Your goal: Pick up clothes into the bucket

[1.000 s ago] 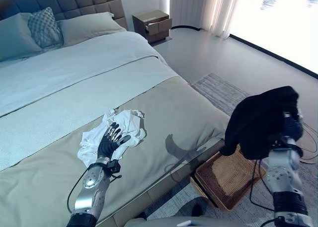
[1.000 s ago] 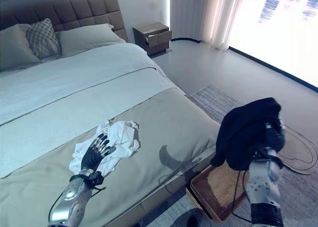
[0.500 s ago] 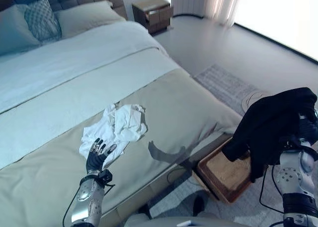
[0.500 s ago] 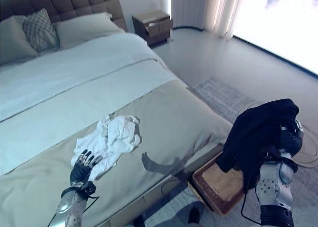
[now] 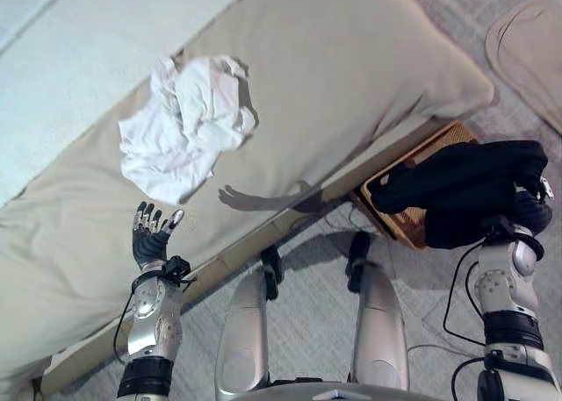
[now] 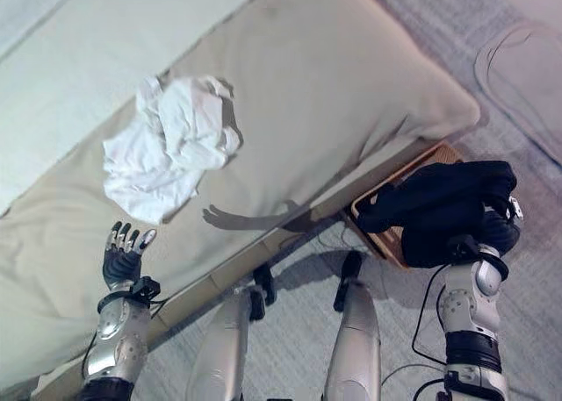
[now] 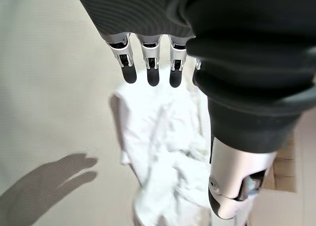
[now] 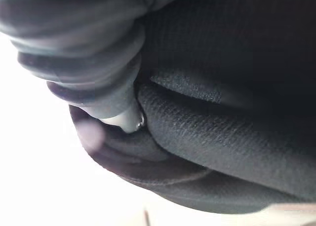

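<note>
The left hand (image 5: pixel 150 237) is over the bed (image 5: pixel 351 76) with its fingers (image 7: pixel 150 67) straight and spread, holding nothing. The white clothes (image 5: pixel 184 120) lie just past its fingertips. The left wrist view shows the fingertips overlapping the edge of the clothes. The right hand (image 8: pixel 106 95) is wrapped in the black clothes (image 5: pixel 465 190), and its wrist view shows them bunched tight against it. The basket (image 5: pixel 413 225) is under them. A second ago the left hand was higher, above the white clothes.

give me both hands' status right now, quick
Left hand: open, fingers straight, holding nothing, short of the white clothes on the bed.
Right hand: buried in the black garment over the basket; fingers closed on the garment.
</note>
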`<state>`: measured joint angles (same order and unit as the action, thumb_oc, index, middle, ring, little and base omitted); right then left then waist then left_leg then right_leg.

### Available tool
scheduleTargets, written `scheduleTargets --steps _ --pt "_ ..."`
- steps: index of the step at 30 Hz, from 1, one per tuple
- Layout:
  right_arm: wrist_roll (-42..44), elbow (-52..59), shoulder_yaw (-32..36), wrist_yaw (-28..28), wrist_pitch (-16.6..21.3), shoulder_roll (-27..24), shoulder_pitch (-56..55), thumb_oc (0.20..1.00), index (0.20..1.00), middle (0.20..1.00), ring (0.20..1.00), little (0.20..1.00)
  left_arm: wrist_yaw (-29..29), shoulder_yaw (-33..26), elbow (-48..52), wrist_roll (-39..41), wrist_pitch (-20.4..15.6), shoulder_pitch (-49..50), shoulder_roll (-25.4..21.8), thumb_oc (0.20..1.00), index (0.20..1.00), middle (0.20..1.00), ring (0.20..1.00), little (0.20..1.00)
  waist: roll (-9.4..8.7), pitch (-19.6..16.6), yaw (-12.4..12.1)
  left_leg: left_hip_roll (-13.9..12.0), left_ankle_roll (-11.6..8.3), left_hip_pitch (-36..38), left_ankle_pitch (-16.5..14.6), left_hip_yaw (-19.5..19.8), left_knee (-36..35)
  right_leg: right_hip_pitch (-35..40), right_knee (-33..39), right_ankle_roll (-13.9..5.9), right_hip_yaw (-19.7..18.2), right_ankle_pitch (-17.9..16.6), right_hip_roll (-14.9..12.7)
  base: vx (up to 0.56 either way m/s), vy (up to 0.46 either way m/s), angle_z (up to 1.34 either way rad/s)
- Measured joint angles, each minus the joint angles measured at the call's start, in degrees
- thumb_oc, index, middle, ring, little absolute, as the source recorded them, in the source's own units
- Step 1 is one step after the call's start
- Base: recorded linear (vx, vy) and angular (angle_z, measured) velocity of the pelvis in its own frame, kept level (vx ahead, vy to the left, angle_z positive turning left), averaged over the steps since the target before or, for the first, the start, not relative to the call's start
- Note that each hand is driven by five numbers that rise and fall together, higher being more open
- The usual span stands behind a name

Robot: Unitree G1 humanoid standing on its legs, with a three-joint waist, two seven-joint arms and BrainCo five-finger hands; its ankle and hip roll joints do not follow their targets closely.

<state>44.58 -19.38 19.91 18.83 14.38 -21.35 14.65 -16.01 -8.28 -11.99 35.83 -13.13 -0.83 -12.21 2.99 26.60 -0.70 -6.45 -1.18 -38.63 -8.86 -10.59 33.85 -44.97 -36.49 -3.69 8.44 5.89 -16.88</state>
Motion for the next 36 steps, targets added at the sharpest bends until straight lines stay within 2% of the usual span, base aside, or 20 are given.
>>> scheduleTargets --steps 2,6,11,17,22,29,36 --pt "0.07 0.03 -0.02 1.41 1.48 0.88 0.67 0.200 0.200 0.200 0.200 0.200 -1.29 -0.15 1.03 0.84 -1.11 0.09 -0.02 1.000 1.000 1.000 1.000 1.000 0.00 -0.06 0.00 -0.33 -0.17 -2.32 -1.09 0.14 1.75 -2.41 -1.68 0.01 -0.38 1.23 -0.04 -0.04 -0.008 -0.02" --pt "0.65 -2.72 0.70 4.18 3.15 -0.40 3.92 0.200 0.200 0.200 0.200 0.200 -2.72 -0.37 2.19 3.53 -2.25 -0.16 -0.04 1.000 1.000 1.000 1.000 1.000 0.06 -0.14 0.09 -0.25 -0.08 -7.60 -1.28 0.16 4.24 -7.73 -3.97 0.14 -1.14 1.34 -0.44 0.00 0.000 0.00" --pt "1.67 -5.44 1.31 6.74 3.27 -5.02 9.76 0.200 0.200 0.200 0.200 0.200 -3.25 -0.53 3.82 3.77 -2.91 0.24 -0.23 1.000 1.000 1.000 1.000 1.000 0.12 -0.22 -0.38 -0.23 0.33 -11.28 -1.88 0.05 6.31 -11.62 -5.59 0.34 -1.99 1.48 -0.62 0.00 -0.005 -0.01" --pt "1.93 -6.60 1.48 7.38 3.45 -10.06 12.15 0.200 0.200 0.200 0.200 0.200 -3.33 0.63 4.04 4.85 -2.94 0.60 -0.07 1.000 1.000 1.000 1.000 1.000 0.18 -0.26 -1.95 0.04 0.39 -12.25 -2.54 -0.38 7.79 -13.48 -7.97 1.09 -2.88 2.25 -1.19 0.01 -0.005 0.00" --pt "2.41 -10.11 1.46 8.34 4.14 -11.99 15.14 0.200 0.200 0.200 0.200 0.200 -3.67 1.56 4.12 6.21 -3.10 1.04 -0.07 1.000 1.000 1.000 1.000 1.000 0.90 -0.97 -2.70 0.32 0.38 -13.23 -2.58 -0.29 7.70 -14.62 -8.34 1.17 -3.04 2.56 -1.40 0.00 -0.004 0.01" --pt "3.20 -20.32 0.12 10.29 4.33 -12.17 20.25 0.200 0.200 0.200 0.200 0.200 -3.66 3.36 4.14 6.72 -3.79 1.11 -0.08 1.000 1.000 1.000 1.000 1.000 1.60 -1.32 -3.50 1.20 0.37 -14.25 -2.55 -0.36 7.77 -16.34 -9.76 1.12 -3.48 2.80 -2.32 0.00 0.001 0.04" --pt "1.65 -27.62 -2.96 10.45 2.15 -8.93 21.99 0.200 0.200 0.200 0.200 0.200 -3.67 5.35 4.22 7.81 -4.15 0.86 -0.10 1.000 1.000 1.000 1.000 1.000 2.14 -1.35 -3.64 1.37 0.11 -15.15 -2.39 -0.36 8.23 -17.43 -10.49 1.49 -3.78 3.09 -2.46 0.00 0.000 0.00"
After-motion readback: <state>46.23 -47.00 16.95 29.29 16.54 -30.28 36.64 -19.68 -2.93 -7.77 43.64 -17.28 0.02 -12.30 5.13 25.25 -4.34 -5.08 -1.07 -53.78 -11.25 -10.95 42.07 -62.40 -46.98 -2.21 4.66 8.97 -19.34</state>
